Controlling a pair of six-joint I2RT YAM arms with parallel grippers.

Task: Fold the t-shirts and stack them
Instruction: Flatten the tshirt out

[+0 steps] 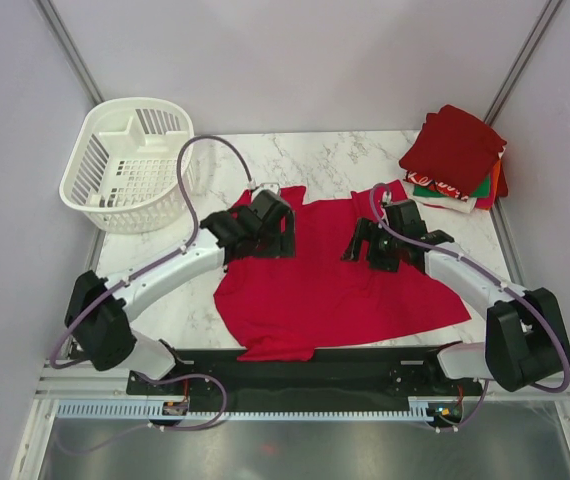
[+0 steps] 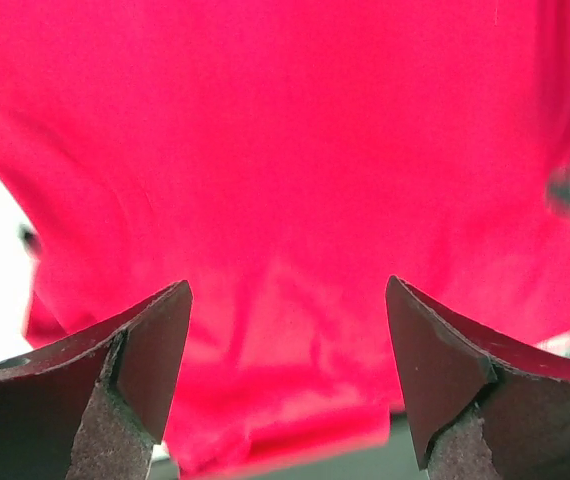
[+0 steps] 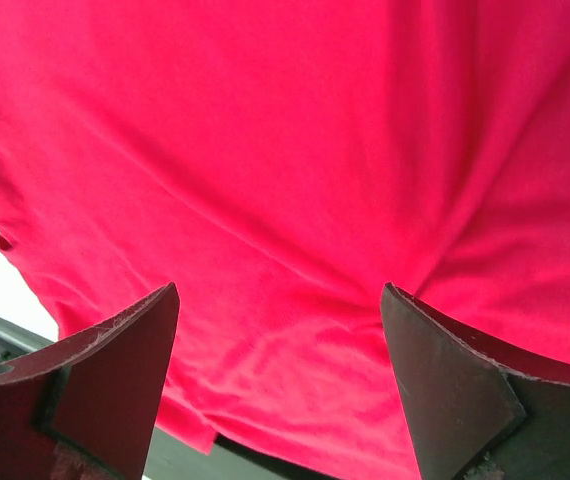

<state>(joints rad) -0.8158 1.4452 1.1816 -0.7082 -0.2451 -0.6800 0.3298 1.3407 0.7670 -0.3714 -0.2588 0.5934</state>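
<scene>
A bright red t-shirt (image 1: 335, 285) lies spread on the marble table, its hem at the right. It fills the left wrist view (image 2: 285, 180) and the right wrist view (image 3: 295, 170). My left gripper (image 1: 265, 240) hovers over the shirt's far left part, open and empty (image 2: 287, 300). My right gripper (image 1: 370, 248) hovers over its far right part, open and empty (image 3: 280, 300). A stack of folded t-shirts (image 1: 457, 155), dark red on top with green, white and orange edges below, sits at the far right corner.
A white slatted basket (image 1: 130, 165) stands at the far left, partly over the table's (image 1: 335, 155) edge. A black rail (image 1: 315, 365) runs along the near edge between the arm bases. Grey walls close in at the back and sides.
</scene>
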